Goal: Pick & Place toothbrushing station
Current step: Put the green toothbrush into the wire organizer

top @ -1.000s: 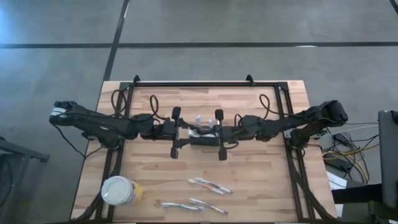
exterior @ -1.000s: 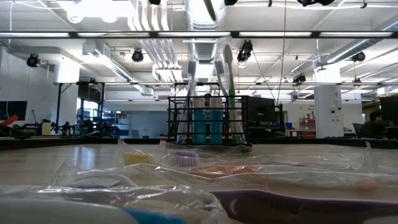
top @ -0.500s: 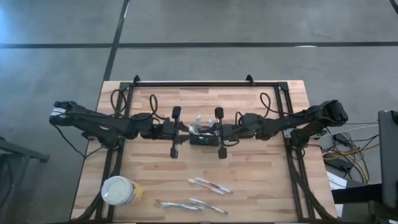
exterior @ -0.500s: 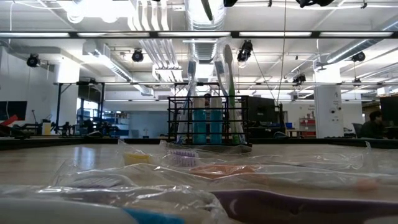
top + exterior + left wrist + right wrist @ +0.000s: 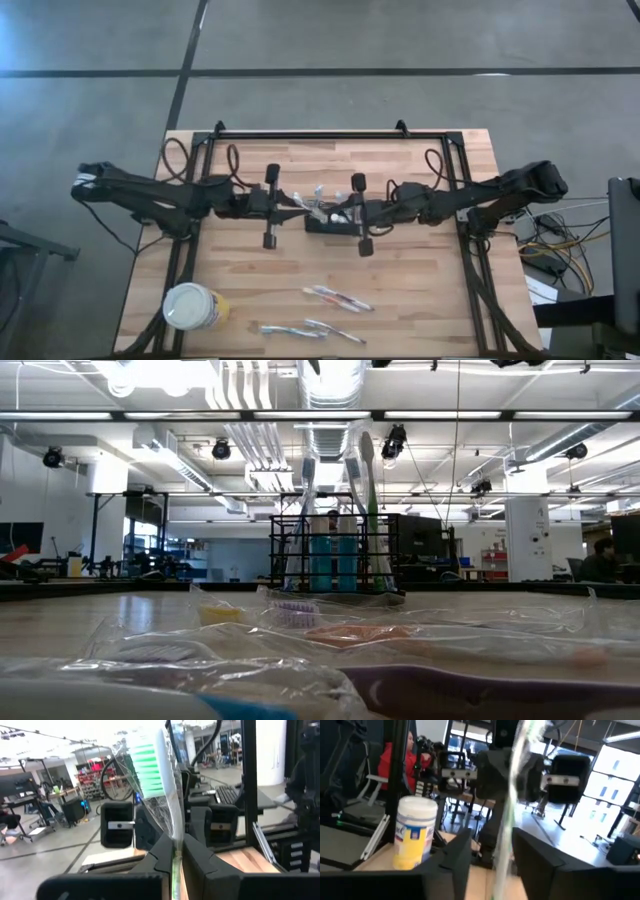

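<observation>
The toothbrushing station, a black mesh caddy [image 5: 322, 224] [image 5: 330, 555], stands at the table's middle with several toothbrushes upright in it. Just above it my two grippers face each other. My left gripper [image 5: 293, 205] [image 5: 175, 857] is shut on a toothbrush with green bristles [image 5: 149, 767] in a clear wrapper. My right gripper [image 5: 338, 210] [image 5: 492, 865] is open, with its fingers on either side of the same toothbrush [image 5: 510, 810] and apart from it. My left gripper pinches the wrapped toothbrush's handle [image 5: 174, 845] between its two fingers. The fingers come level from the table's left side. The brush is lifted clear of the table. Its head with the green bristles [image 5: 145, 760] is the free end beyond the fingertips.
A round white tub with a yellow label [image 5: 195, 306] [image 5: 415, 832] stands near the front left corner. Wrapped toothbrushes [image 5: 335, 298] [image 5: 305, 330] lie near the front edge. A black frame [image 5: 320, 134] runs along the table's far edge and sides. A person in red [image 5: 402, 755] sits beyond the table.
My left gripper has drawn a little toward the table's left edge, away from my right gripper, taking the wrapped toothbrush with it. The caddy and the toothbrushes in it have stayed in place.
</observation>
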### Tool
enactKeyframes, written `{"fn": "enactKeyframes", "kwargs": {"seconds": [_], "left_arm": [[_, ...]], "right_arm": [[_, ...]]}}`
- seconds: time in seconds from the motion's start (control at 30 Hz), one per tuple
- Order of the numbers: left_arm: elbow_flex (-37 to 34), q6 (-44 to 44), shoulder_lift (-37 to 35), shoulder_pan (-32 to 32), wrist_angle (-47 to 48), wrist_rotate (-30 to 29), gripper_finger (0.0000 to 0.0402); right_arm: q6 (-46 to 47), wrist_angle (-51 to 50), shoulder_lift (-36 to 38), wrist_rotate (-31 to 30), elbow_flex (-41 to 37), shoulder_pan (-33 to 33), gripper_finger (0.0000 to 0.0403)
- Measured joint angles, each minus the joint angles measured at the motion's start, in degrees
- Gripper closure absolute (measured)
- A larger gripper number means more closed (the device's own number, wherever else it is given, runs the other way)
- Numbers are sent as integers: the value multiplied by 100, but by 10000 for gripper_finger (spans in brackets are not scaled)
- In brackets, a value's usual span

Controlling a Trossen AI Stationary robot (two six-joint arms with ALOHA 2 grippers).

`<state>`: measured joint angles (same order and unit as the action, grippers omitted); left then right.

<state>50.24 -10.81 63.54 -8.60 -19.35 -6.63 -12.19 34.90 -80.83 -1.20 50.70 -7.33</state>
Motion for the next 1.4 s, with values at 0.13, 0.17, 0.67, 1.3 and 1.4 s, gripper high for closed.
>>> {"fn": "enactKeyframes", "kwargs": {"seconds": [0.13,0.17,0.67,1.3,1.4], "left_arm": [[-89,107,-249,0,444,-117,380],[-92,165,-279,0,541,-142,380],[-1496,808,160,273,-776,-910,380],[-1490,947,1608,552,-828,-1194,381],[-1490,972,1872,553,-916,-1239,381]], "right_arm": [[161,-47,491,-10,-383,14,219],[183,-31,680,-13,-518,21,214],[169,1209,3389,-746,-3677,23,377],[321,1648,3905,-779,-4645,9,390],[321,1651,3886,-779,-4649,9,390]]}}
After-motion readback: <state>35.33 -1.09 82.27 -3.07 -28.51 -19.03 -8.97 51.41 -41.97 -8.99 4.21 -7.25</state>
